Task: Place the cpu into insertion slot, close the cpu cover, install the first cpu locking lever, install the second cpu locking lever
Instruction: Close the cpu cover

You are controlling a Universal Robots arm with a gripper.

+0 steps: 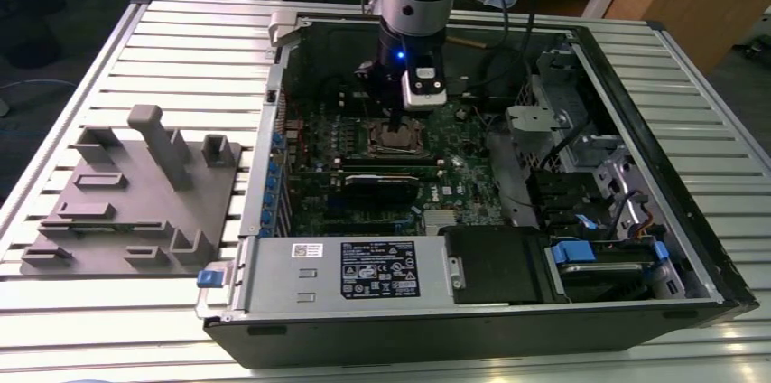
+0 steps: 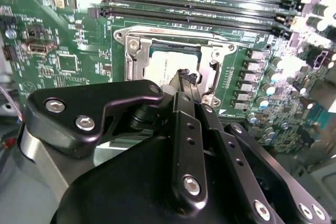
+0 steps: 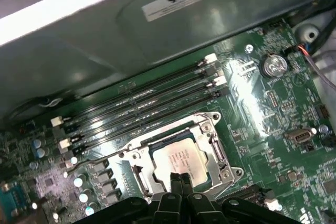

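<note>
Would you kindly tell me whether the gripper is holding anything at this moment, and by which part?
Nothing is held. The gripper is shut with nothing between its fingers, poised over the cpu, which lies framed by the cpu cover.

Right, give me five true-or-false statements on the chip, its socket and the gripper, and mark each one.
1. The pale silver-grey square cpu lies in the dark-rimmed insertion slot on the green motherboard. True.
2. The black gripper has its fingers spread wide. False: they are closed together, just above the cpu.
3. The thin metal-frame cpu cover lies down around the cpu. True.
4. The gripper hangs outside the open black computer case. False: it is inside the case, over the insertion slot.
5. Long black memory slots run alongside the insertion slot. True.
</note>
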